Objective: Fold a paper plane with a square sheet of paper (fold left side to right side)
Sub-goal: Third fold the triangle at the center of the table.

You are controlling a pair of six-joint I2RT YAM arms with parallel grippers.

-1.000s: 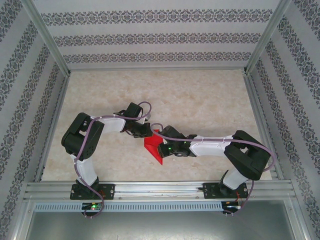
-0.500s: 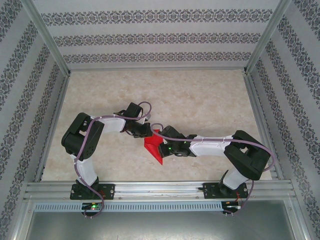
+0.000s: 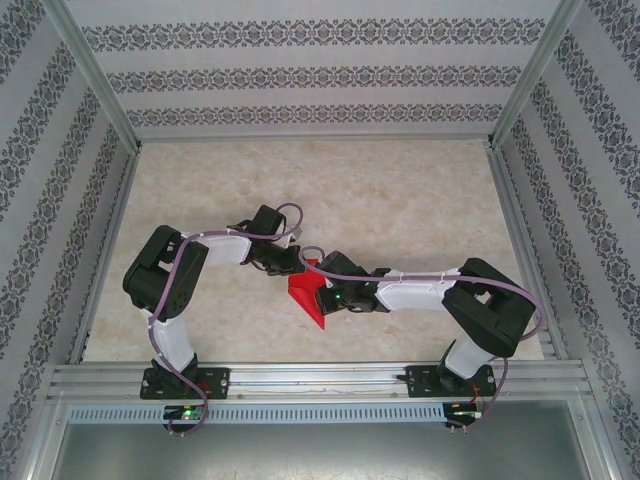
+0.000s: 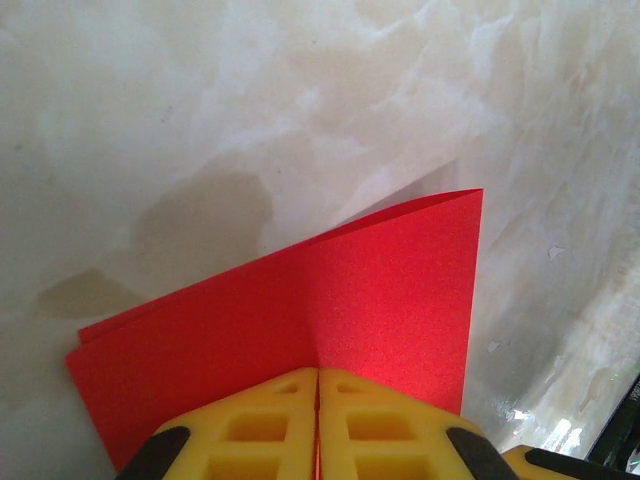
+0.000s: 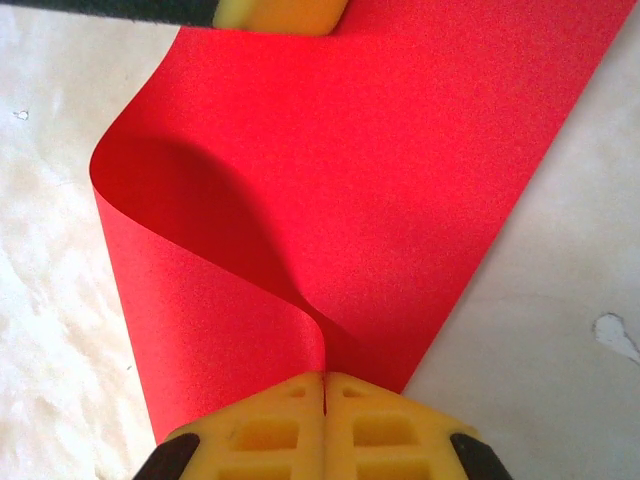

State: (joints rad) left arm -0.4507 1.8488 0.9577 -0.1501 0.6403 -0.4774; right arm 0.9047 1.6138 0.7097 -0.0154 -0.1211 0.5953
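The square sheet of paper is bright red and doubled over, held between both arms near the table's front middle. My left gripper is shut on one edge of the red paper, whose two layers show at the left corner. My right gripper is shut on the opposite edge, where the sheet curls into a loose loop. In the right wrist view, the left gripper's yellow fingertip shows at the paper's far edge. In the top view the left gripper and right gripper stand close together over the paper.
The marbled beige table stretches back behind the arms. Aluminium rails run along the front edge, and patterned walls enclose the sides and back.
The right arm's elbow has shifted slightly left. The paper and both grippers stay where they were.
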